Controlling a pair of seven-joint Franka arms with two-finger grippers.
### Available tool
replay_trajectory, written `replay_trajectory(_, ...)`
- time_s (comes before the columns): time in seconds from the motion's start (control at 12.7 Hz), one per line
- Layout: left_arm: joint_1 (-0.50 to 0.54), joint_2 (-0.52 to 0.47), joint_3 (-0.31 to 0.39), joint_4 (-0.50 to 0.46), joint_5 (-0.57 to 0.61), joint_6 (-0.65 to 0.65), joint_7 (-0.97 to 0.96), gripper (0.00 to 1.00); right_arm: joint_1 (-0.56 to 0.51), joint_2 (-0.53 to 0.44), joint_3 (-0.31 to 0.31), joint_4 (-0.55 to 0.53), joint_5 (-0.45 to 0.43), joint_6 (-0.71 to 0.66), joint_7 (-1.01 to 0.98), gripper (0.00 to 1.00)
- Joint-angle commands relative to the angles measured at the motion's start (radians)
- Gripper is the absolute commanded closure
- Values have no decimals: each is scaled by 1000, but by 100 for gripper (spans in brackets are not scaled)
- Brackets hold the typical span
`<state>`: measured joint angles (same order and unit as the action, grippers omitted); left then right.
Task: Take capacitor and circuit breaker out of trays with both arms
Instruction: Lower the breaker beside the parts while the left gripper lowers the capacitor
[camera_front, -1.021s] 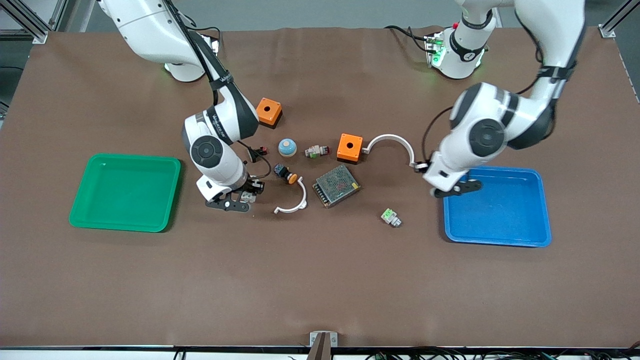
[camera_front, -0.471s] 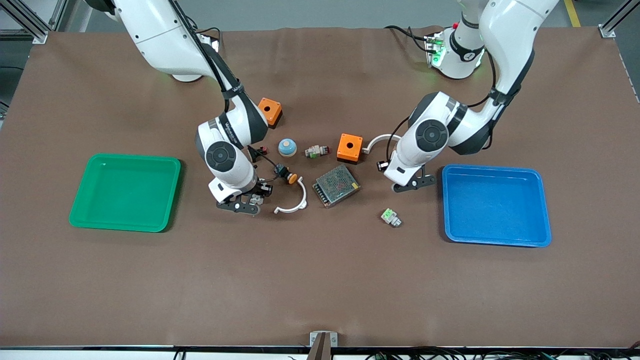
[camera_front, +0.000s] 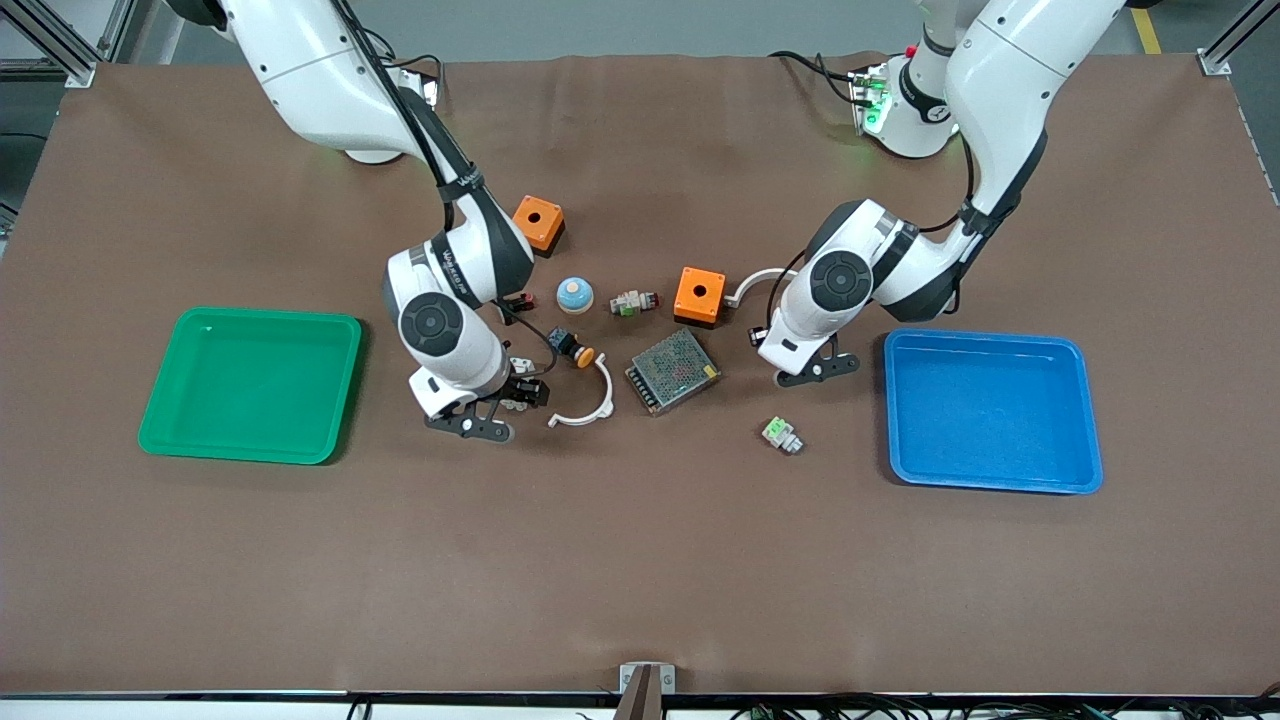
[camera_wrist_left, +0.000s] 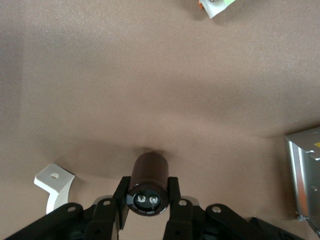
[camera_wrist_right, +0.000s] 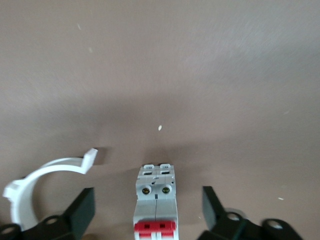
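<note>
Only the breaker (camera_wrist_right: 155, 207) shows red label strips.

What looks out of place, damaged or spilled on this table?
Nothing stands out. The left gripper holds the capacitor close to the table. The open right gripper straddles the breaker, which lies flat on the table. Nothing looks broken or spilled.

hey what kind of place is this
Likely a robotics lab bench: two arms at a brown mat, sorting trays, green and blue, and loose electrical parts such as a breaker.
</note>
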<state>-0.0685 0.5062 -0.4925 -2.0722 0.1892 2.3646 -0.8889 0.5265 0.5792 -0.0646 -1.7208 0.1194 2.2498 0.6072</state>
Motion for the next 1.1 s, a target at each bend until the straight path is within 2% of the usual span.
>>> replay_trajectory(0.0, -7, -2, 0, -8, 24, 31, -27, 81, -68, -13, 5, 124, 9, -163, -64, 0)
replay_trajectory(0.24, -7, 9, 0, -14, 24, 64, -27, 80, -175, -97, 2, 142, 3, -310, -293, 0)
replay_trajectory(0.39, -8, 20, 0, -14, 24, 67, -25, 78, -245, -152, 0, 139, -33, -372, -400, 0)
replay_trajectory(0.47, -7, 18, 0, -14, 24, 67, -25, 69, -281, -174, 2, 141, -62, -410, -434, 0)
replay_trajectory(0.55, -5, 17, -1, -14, 24, 65, -22, 34, -308, -200, 2, 141, -82, -442, -458, 0)
replay_trajectory(0.63, -1, 9, -1, -11, 24, 61, -18, 10, -334, -222, 2, 141, -84, -470, -480, 0)
replay_trajectory(0.71, 2, -7, -3, -2, 24, 41, -12, 2, -368, -240, 2, 141, -84, -492, -510, 0)
replay_trajectory(1.02, 18, -135, -11, 69, 12, -170, 53, 1, -477, -282, 2, 161, -84, -573, -636, 0)
